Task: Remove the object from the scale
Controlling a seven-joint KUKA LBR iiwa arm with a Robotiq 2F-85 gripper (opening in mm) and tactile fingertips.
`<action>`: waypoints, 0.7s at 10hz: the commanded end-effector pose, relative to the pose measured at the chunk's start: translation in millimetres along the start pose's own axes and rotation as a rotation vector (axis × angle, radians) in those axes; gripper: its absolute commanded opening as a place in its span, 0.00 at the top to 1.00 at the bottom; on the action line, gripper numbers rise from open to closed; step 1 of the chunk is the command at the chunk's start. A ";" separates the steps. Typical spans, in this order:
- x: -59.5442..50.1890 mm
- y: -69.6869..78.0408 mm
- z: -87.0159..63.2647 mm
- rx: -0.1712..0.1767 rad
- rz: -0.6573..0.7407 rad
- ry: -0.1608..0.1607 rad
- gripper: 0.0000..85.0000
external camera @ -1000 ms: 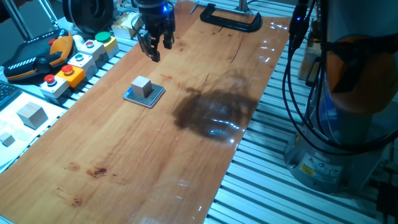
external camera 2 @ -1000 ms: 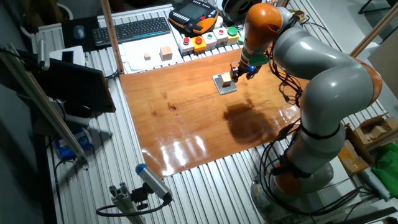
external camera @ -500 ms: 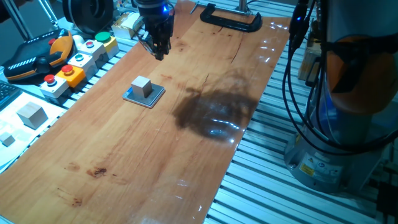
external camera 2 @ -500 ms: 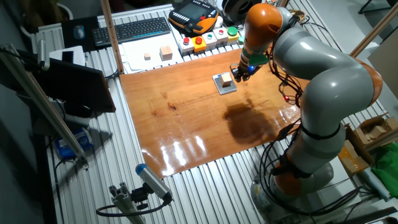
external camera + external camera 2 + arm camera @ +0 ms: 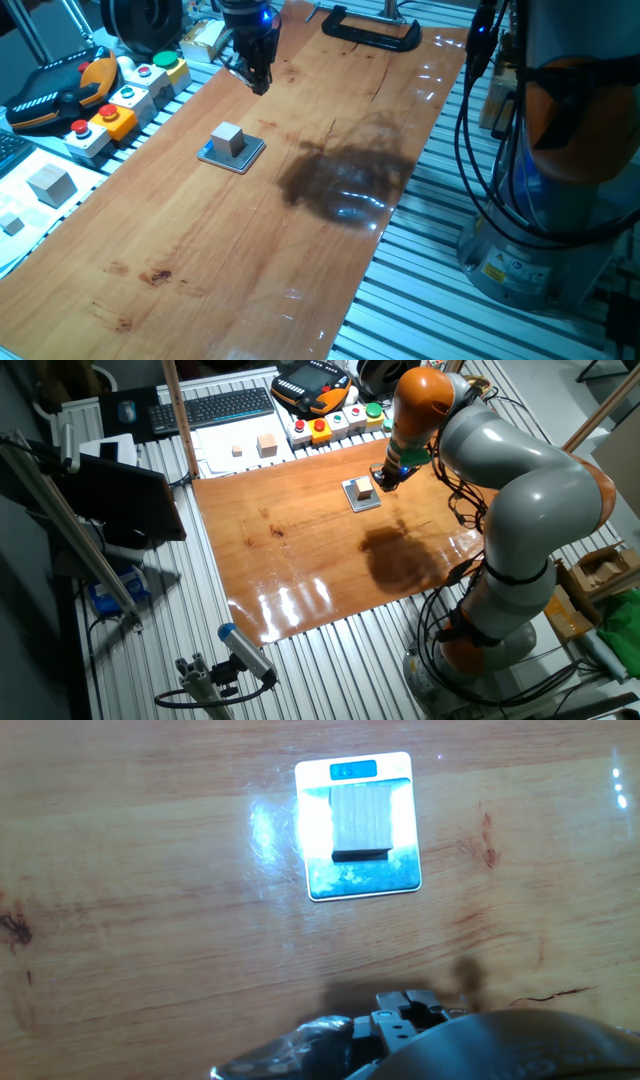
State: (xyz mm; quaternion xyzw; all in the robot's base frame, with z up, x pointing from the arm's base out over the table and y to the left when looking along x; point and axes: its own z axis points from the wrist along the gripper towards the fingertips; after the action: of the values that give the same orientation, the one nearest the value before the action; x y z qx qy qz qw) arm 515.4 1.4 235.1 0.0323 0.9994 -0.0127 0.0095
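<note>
Nothing is done yet: the cube (image 5: pixel 229 139) sits on the scale (image 5: pixel 248 157) near the counter's (image 5: pixel 250 260) button-box edge, while my fingers (image 5: pixel 259 80), pressed together and empty, hang nearer the clamp end.

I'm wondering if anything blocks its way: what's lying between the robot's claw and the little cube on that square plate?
Nothing: in one fixed view, only bare wooden table lies between the gripper and the cube on the scale. The hand view agrees.

My black two-finger gripper (image 5: pixel 259 80) hung pointing down from my grey-and-orange arm (image 5: pixel 500 470), fingers pressed together.
</note>
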 end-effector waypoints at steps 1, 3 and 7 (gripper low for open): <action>0.3 0.6 0.1 0.000 0.002 -0.001 0.99; 1.7 4.8 2.9 0.011 0.003 -0.004 0.99; 9.9 22.2 9.8 0.007 0.057 -0.023 0.99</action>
State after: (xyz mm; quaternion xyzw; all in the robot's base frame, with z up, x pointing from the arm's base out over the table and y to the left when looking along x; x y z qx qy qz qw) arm 507.0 25.3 225.2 0.0621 0.9977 -0.0173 0.0211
